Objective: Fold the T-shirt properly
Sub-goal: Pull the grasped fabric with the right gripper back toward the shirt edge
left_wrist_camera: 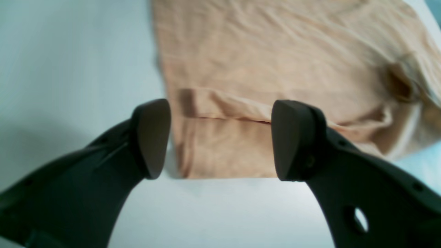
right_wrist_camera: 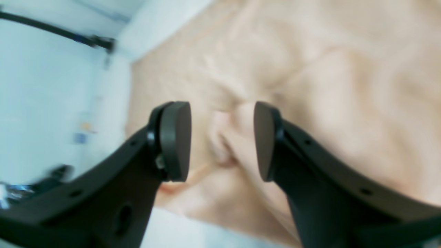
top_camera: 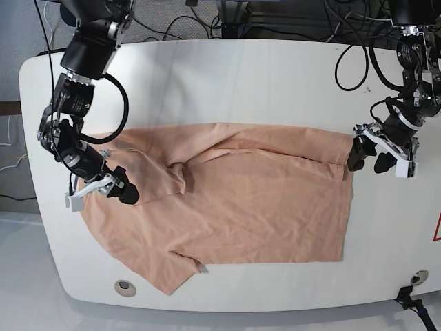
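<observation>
The peach-pink T-shirt (top_camera: 255, 207) lies spread on the white table (top_camera: 275, 76), its plain side up, with one sleeve at the front left and a long crease across its upper part. My left gripper (top_camera: 368, 158) is open at the shirt's right edge. In the left wrist view it (left_wrist_camera: 220, 141) straddles the shirt's corner (left_wrist_camera: 224, 148), where a folded lip of cloth shows. My right gripper (top_camera: 114, 187) is open over the shirt's left end. In the right wrist view it (right_wrist_camera: 220, 141) has a raised ridge of cloth (right_wrist_camera: 229, 137) between its pads, not pinched.
Cables (top_camera: 358, 62) lie at the table's back right and behind the table. Round holes sit near the front edge, one at the left (top_camera: 124, 286) and one at the right (top_camera: 415, 277). A red mark (top_camera: 437, 227) is at the right edge.
</observation>
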Robot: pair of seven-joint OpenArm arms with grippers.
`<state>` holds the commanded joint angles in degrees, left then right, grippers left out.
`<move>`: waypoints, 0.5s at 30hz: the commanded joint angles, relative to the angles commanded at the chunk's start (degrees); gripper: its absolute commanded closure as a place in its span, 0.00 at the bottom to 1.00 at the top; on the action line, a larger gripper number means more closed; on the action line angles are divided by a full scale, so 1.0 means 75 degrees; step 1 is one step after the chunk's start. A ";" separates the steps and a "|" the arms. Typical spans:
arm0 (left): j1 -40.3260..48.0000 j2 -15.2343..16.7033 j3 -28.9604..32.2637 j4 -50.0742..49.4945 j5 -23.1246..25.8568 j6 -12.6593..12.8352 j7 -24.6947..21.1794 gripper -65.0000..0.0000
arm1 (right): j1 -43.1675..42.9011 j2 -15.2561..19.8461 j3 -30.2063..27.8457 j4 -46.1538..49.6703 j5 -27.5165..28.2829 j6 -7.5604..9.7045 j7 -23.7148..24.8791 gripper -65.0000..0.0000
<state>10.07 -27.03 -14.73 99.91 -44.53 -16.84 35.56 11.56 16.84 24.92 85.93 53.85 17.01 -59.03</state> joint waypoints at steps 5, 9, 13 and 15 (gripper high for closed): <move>-0.0012 -0.0211 0.0035 0.0070 0.0750 -0.0117 -0.0129 0.33 | -0.0797 0.0973 0.0000 0.1055 -0.0645 0.0000 0.0141 0.56; 0.0000 -0.0035 0.0035 0.0211 0.1676 -0.0938 -0.0410 0.33 | -0.1395 0.1055 0.0000 0.1723 -0.2719 0.0094 0.0563 0.56; 0.0023 0.0246 0.0023 0.0223 0.2321 -0.1196 -0.0410 0.33 | -0.1688 0.0949 0.0059 0.1582 -0.4044 0.0680 0.0914 0.56; 0.0117 0.0316 0.0023 0.0211 0.2391 -0.1196 -0.0422 0.33 | -0.1700 0.0844 0.0082 0.1336 -0.4478 0.0926 0.1008 0.56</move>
<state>10.95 -24.66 -14.55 101.49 -26.59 -25.80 32.40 -1.19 23.16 25.54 95.96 20.26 23.96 -51.47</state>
